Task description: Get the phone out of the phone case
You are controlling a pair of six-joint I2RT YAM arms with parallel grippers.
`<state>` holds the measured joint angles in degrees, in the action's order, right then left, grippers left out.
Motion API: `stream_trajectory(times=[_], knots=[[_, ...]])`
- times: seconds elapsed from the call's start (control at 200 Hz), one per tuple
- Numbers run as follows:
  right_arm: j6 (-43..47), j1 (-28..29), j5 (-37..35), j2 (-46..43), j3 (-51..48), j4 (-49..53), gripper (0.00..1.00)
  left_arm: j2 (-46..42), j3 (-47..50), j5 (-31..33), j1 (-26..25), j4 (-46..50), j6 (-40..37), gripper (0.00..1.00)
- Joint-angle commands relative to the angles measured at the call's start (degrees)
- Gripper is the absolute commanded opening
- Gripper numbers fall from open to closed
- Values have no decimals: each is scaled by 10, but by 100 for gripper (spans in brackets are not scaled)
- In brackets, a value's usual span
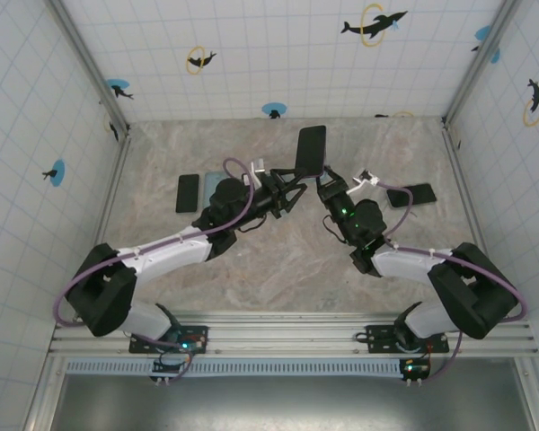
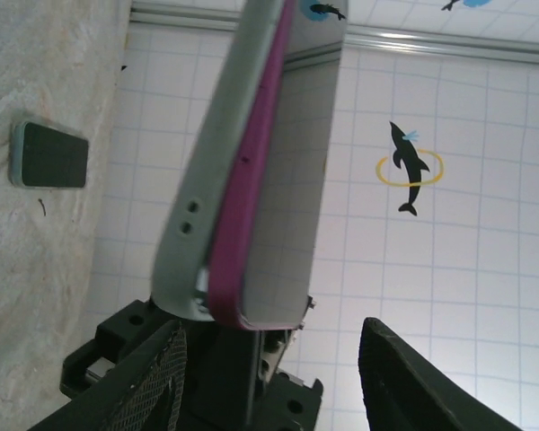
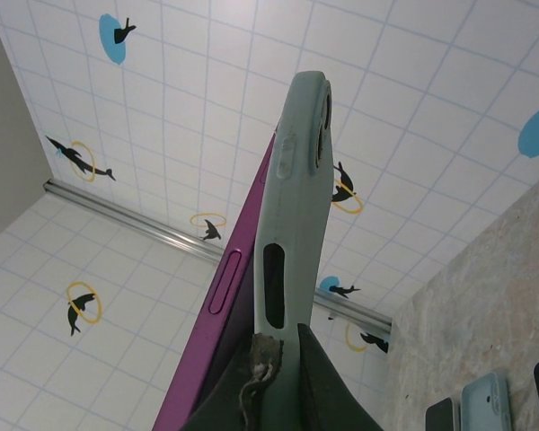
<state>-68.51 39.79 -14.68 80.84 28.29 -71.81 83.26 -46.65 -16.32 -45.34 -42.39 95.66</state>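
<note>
Right gripper (image 1: 327, 187) clamped on grey-green phone case (image 3: 292, 224) bottom edge. Magenta phone (image 2: 251, 180) partly lifted from case, upright above tabletop (image 1: 278, 260) centre. Left gripper (image 2: 274, 337) fingers apart, flanking phone.

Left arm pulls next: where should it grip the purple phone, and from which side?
Best the long edge of the purple phone, near its lower corner, where it stands proud of the grey case. Come from the screen side with the open left gripper; the right gripper clamps the case's lower end.
</note>
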Motion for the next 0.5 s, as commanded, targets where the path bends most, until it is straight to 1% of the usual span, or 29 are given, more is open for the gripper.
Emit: stream_trajectory(times=[0.0,0.125,0.265,0.49], knots=[[7,5,-6,-3,14,-71,2,6,-12,15,-1,-42,12,53],[13,5,-3,-7,2,-71,2,11,-15,18,0,-65,17,52],[13,2,-9,-7,-7,-74,2,8,-17,8,0,-64,17,52],[6,-8,-9,-2,2,-83,2,-24,26,5,-8,-42,19,54]])
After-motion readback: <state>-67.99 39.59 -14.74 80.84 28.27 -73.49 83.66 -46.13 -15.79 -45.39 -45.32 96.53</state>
